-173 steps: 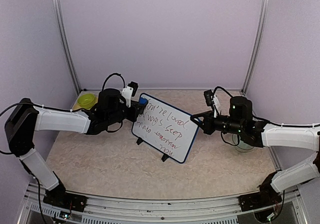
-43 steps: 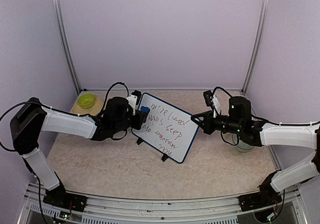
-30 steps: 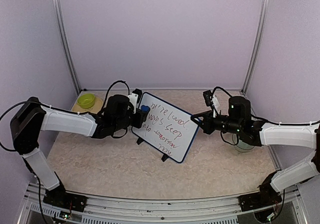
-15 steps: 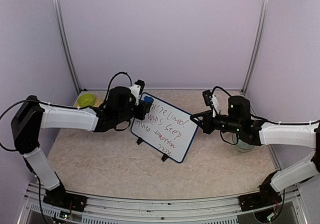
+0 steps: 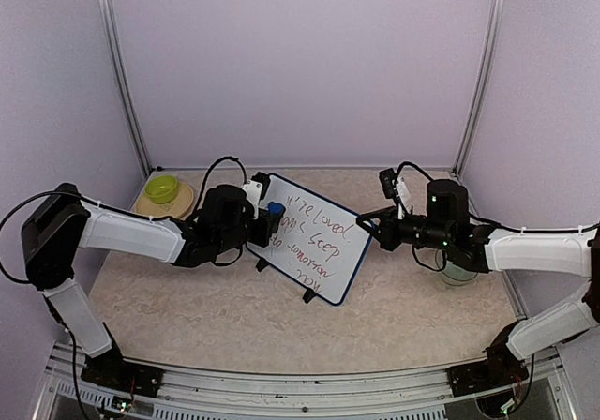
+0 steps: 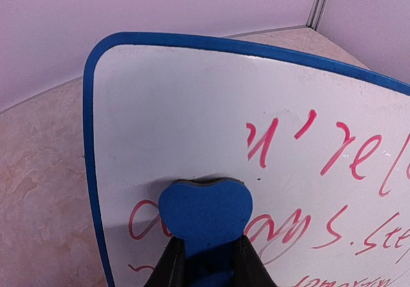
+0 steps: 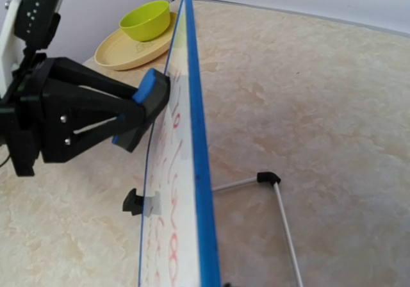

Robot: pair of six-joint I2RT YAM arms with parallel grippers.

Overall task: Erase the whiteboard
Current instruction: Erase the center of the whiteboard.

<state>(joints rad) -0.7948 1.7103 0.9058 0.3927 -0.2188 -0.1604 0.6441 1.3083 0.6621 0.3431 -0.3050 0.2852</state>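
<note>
The whiteboard (image 5: 319, 242) stands tilted on thin wire legs, with red handwriting across it; its top-left corner is wiped blank. My left gripper (image 6: 208, 254) is shut on a blue eraser block (image 6: 205, 211), which is tilted against the board's left part over the second line of writing. In the top view that eraser (image 5: 273, 216) sits by the board's left edge. My right gripper (image 5: 372, 225) is shut on the board's right edge; in the right wrist view the blue frame (image 7: 196, 139) runs down to the jaws, and the fingers themselves are hidden.
A green bowl (image 5: 162, 188) sits on a yellow plate (image 5: 148, 201) at the back left, behind my left arm. A clear cup (image 5: 457, 273) stands under my right forearm. The board's wire leg (image 7: 282, 218) reaches out behind it.
The left gripper has slid the eraser from the board's top-left corner down along the left side toward me. The start of the top line is gone. The right arm has not moved.
</note>
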